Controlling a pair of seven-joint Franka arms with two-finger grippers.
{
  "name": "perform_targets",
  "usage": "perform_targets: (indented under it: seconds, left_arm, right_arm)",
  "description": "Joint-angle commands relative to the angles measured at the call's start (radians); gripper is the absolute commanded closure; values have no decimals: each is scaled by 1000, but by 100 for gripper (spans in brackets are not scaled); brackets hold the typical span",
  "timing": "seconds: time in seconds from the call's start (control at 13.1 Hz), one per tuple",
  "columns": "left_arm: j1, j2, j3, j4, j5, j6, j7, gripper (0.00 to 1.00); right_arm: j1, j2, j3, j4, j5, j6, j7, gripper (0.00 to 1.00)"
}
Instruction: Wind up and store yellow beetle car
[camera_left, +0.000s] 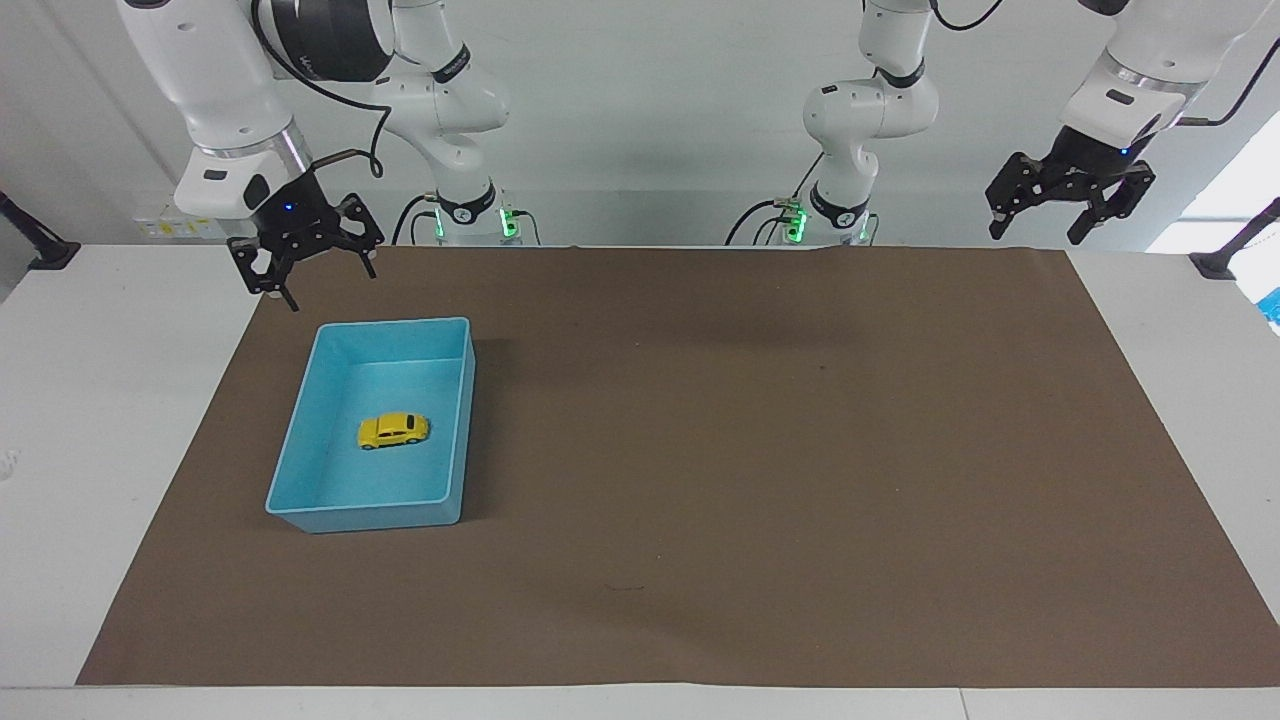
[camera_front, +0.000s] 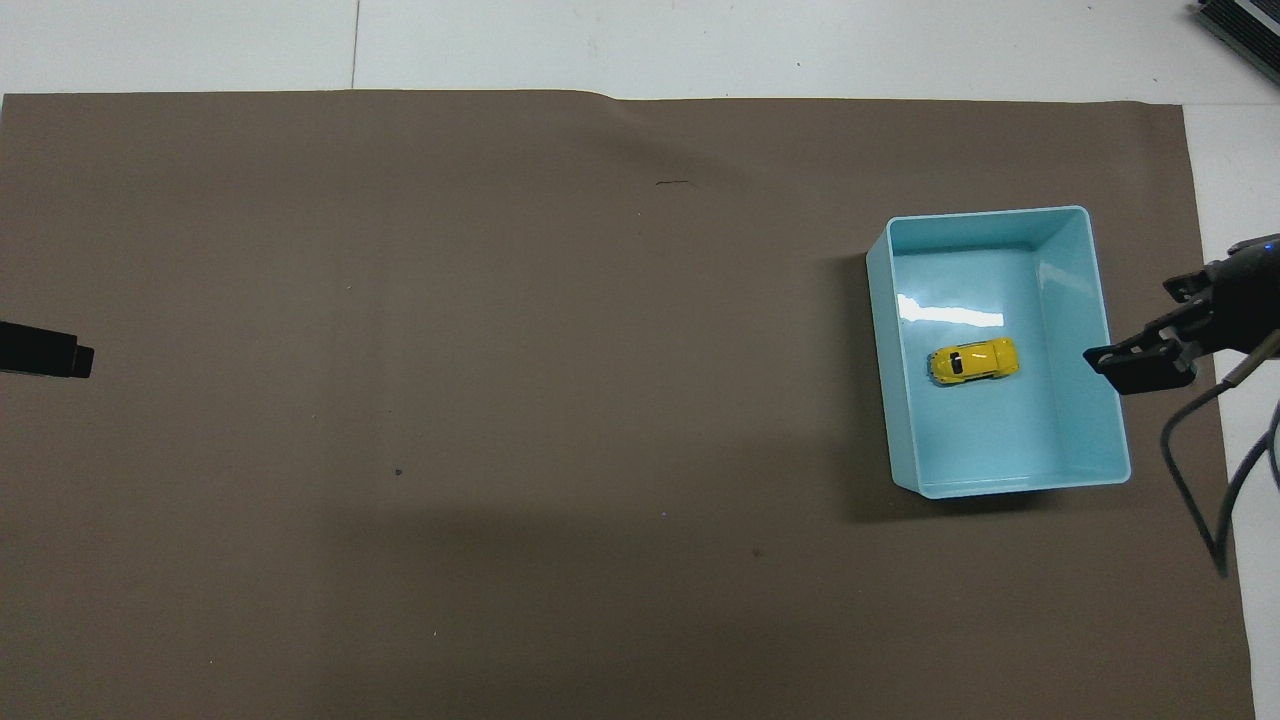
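The yellow beetle car (camera_left: 393, 431) lies on its wheels in the middle of the light-blue bin (camera_left: 365, 517), toward the right arm's end of the brown mat. It also shows in the overhead view (camera_front: 973, 361), inside the bin (camera_front: 880, 330). My right gripper (camera_left: 330, 286) is open and empty. It hangs in the air over the mat's edge beside the bin, clear of the rim. One of its fingers (camera_front: 1140, 362) shows in the overhead view. My left gripper (camera_left: 1035, 236) is open and empty, waiting high over the left arm's end of the table.
The brown mat (camera_left: 760, 450) covers most of the white table (camera_left: 100, 400). A cable (camera_front: 1195, 470) hangs from the right arm beside the bin. The left gripper's fingertip (camera_front: 45, 350) shows at the overhead view's edge.
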Motion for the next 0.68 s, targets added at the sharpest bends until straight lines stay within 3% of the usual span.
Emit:
perform_targets:
  seconds: [0.0,0.23,0.61]
  left_arm:
    - [9,-11,-3,-2,-9,-13,-1,0]
    - [9,-11,-3,-2,-9,-13,0,0]
    - [9,-11,-2,-2,-9,-13,0,0]
  right_arm:
    - [-10,16,21,24,9,-13,134,0]
    - [-13,18,7,24,11,-24,329,0]
    - [-14,42,5,64,11,-42,408,0]
